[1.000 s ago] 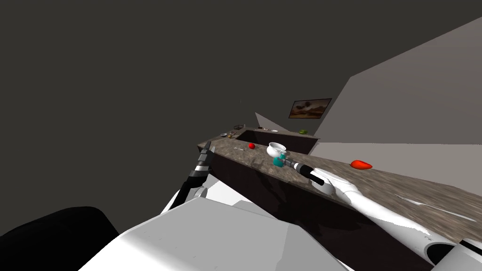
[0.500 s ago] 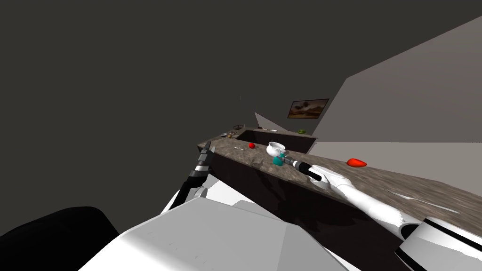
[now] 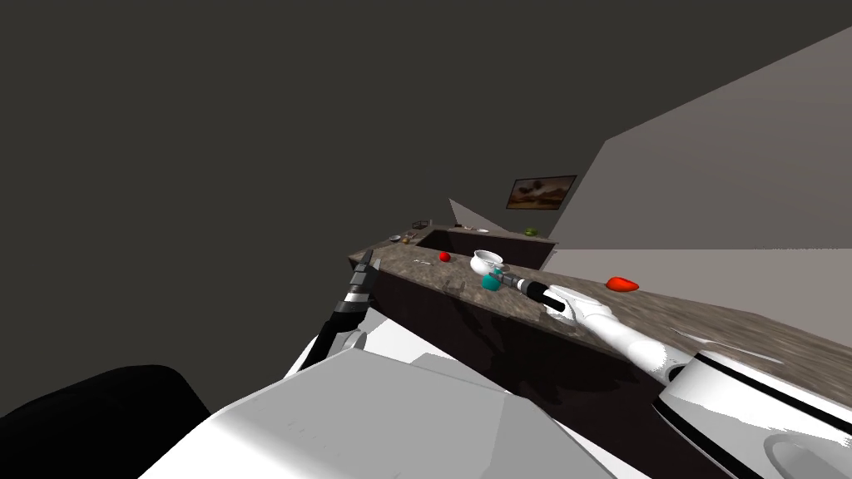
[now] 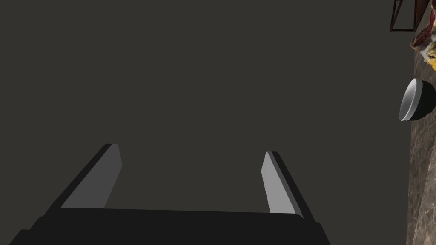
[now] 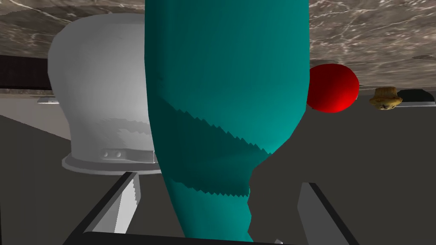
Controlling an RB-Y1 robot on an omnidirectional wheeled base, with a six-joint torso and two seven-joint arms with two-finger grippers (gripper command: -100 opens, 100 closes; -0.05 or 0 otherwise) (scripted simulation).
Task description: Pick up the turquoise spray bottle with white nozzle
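Reach is longer than a second ago: the right claw [image 5: 219, 180] has pushed farther along the bench [image 3: 715, 320] and now stands wide open astride the narrow end of the turquoise spray bottle [image 5: 225, 85], neither finger touching it. That bottle sits on the mottled brown bench top just beside a white bowl [image 5: 98, 85], a red ball [image 5: 334, 87] behind it. Off the bench's end the left claw [image 4: 187, 170] hangs open before a dark grey wall [image 3: 208, 125].

On the counter [image 3: 715, 320], the bottle [image 5: 225, 106] stood between the fingers [image 5: 127, 204] of the right pincer [image 5: 220, 180], a pot [image 5: 98, 93] just behind.
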